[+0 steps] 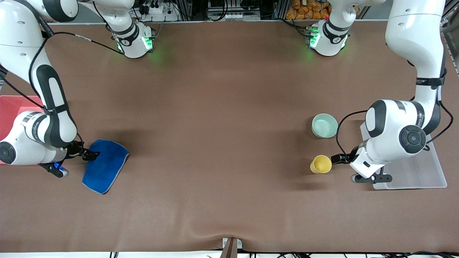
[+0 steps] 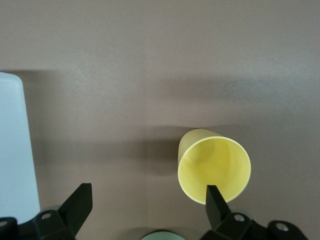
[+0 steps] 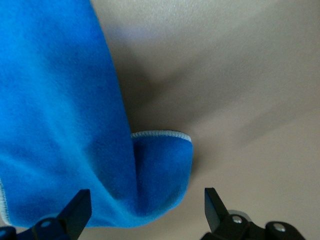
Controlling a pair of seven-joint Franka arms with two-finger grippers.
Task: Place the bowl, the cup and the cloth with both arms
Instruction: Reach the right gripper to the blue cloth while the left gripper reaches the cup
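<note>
The blue cloth (image 1: 105, 165) lies rumpled on the brown table at the right arm's end. My right gripper (image 1: 89, 154) is open, low over the cloth's edge. In the right wrist view the cloth (image 3: 60, 100) has a folded corner between the open fingers (image 3: 77, 207). The yellow cup (image 1: 320, 164) stands at the left arm's end, with the mint-green bowl (image 1: 324, 125) farther from the front camera. My left gripper (image 1: 340, 158) is open and empty beside the cup. In the left wrist view one finger (image 2: 216, 202) overlaps the cup's (image 2: 215, 167) rim, and the bowl's edge (image 2: 161, 235) shows.
A clear plastic tray (image 1: 419, 175) lies under the left arm at its end of the table and shows in the left wrist view (image 2: 15, 150). A red bin (image 1: 14, 107) sits at the right arm's end. The brown mat (image 1: 222, 143) spans the middle.
</note>
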